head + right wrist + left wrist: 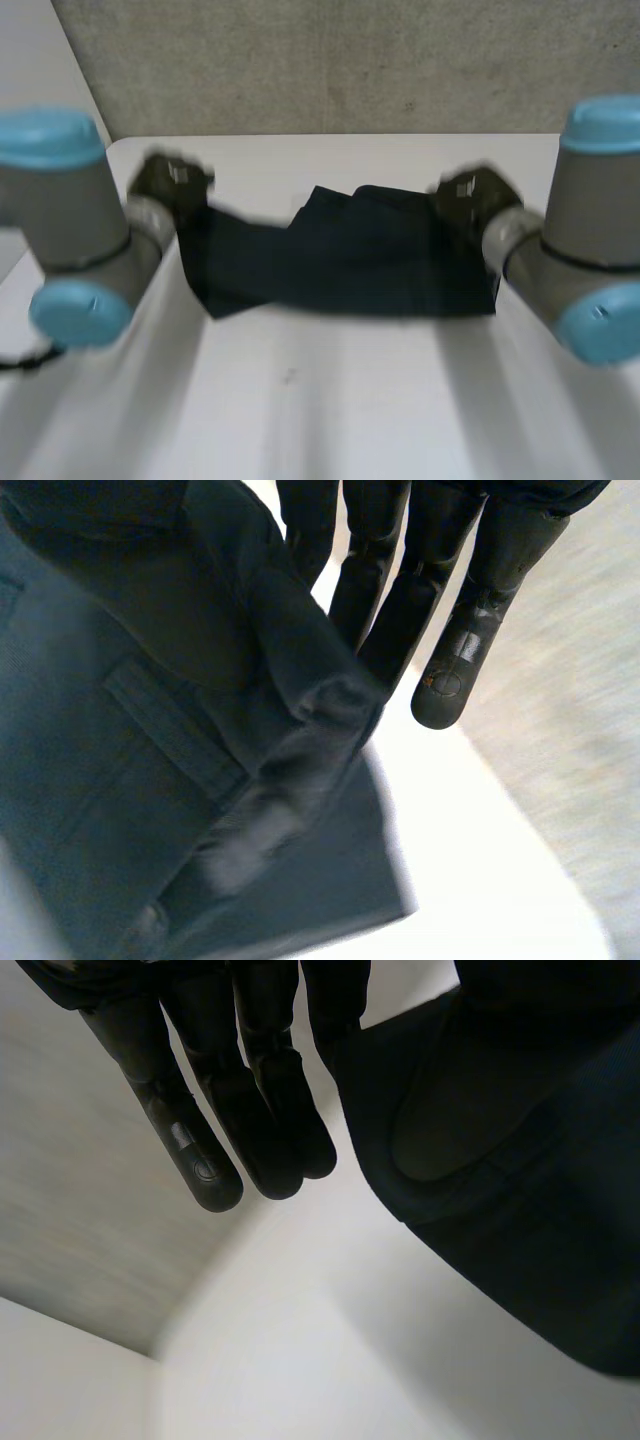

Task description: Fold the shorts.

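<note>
Bench (320, 400) is spreading white beneath dark shorts (350, 260), which are hanging stretched between left hand (240, 1080) and right hand (480, 590). Each is pinching one end, fingers straight against the thumb. Folding is looking barely begun: no finished fold is showing yet.

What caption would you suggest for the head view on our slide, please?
Left hand and right hand hold the dark shorts by opposite ends over the white table.
</note>
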Available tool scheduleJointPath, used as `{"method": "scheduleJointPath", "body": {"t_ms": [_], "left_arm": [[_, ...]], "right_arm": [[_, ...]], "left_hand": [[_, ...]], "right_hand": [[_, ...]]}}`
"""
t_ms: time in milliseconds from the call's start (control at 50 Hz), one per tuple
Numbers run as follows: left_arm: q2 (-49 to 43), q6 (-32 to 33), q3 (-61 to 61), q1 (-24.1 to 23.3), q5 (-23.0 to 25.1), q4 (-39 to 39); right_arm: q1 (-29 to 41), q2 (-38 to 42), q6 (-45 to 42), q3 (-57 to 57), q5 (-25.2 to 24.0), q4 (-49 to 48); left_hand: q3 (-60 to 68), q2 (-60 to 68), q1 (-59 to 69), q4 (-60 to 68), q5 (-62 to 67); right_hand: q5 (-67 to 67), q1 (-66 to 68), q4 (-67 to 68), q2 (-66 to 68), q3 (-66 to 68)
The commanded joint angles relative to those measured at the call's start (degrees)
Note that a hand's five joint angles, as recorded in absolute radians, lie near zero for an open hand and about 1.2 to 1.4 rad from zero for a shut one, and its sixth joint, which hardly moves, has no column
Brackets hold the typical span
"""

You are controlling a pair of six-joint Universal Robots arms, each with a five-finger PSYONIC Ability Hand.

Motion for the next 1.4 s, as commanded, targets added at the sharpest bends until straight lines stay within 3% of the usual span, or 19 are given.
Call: {"method": "scheduleJointPath", "body": {"t_ms": [20,120,180,320,520,680,820,920,1020,1140,1260,1400], "left_arm": [[-1.1,-4.8,25.1,0.9,-4.1,7.7],[0.4,-7.8,28.7,1.1,-5.8,17.0],[3.8,-7.9,27.1,0.8,-6.0,19.5],[7.8,-9.1,12.2,1.4,-5.8,17.8],[10.3,-11.2,-12.6,2.9,-5.4,16.3],[12.0,-11.2,-29.6,2.9,-5.1,13.9],[20.2,-11.1,-34.8,5.5,-3.7,8.5],[31.0,-11.2,-37.1,9.3,2.6,0.0],[40.3,-11.1,-37.3,10.4,7.0,-6.8],[50.4,-11.1,-36.8,11.9,9.4,-10.8],[53.7,-11.2,-37.1,12.0,11.1,-12.3],[51.4,-11.1,-37.8,11.5,11.4,-12.3]], "right_arm": [[-0.1,0.4,-0.3,-13.6,2.0,-19.3],[-0.2,-3.2,-0.3,-15.5,2.0,-38.5],[-0.2,-3.7,-0.3,-14.2,1.9,-41.7],[1.9,-3.6,0.7,-7.7,0.4,-34.6],[4.4,-0.2,0.8,7.1,-5.8,-27.4],[5.6,2.8,0.9,14.2,-6.5,-20.5],[5.2,-0.9,1.1,15.1,-6.5,-9.7],[5.1,-6.1,1.0,15.4,-6.0,-1.1],[4.9,-14.4,2.2,15.8,-5.6,8.2],[4.6,-24.8,4.0,15.5,-5.2,11.4],[4.2,-29.4,3.7,14.9,-4.8,16.3],[2.8,-28.3,3.4,18.0,-5.1,19.5]], "left_hand": [[11.8,11.3,14.8,11.2,14.3],[11.8,11.3,14.8,11.2,14.3],[11.8,11.3,14.8,11.2,14.3],[11.8,11.3,14.8,11.2,14.3],[11.8,11.3,14.8,11.2,14.3],[11.8,11.3,14.8,11.2,14.3],[11.8,11.3,14.8,11.2,14.3],[11.8,11.3,14.8,11.2,14.3],[11.8,11.3,14.8,11.2,14.3],[11.8,11.3,14.8,11.2,14.3],[11.8,11.3,14.8,11.2,14.3],[11.8,11.3,14.8,11.2,14.3]], "right_hand": [[14.4,24.6,11.7,12.5,12.7],[14.4,24.6,11.7,12.5,12.7],[14.4,24.6,11.7,12.5,12.7],[14.4,24.6,11.7,12.5,12.7],[14.4,24.6,11.7,12.5,12.7],[14.4,24.6,11.7,12.5,12.7],[14.4,24.6,11.7,12.5,12.7],[14.4,24.6,11.7,12.5,12.7],[14.4,24.6,11.7,12.5,12.7],[14.4,24.6,11.7,12.5,12.7],[14.4,24.6,11.7,12.5,12.7],[14.4,24.6,11.7,12.5,12.7]]}}
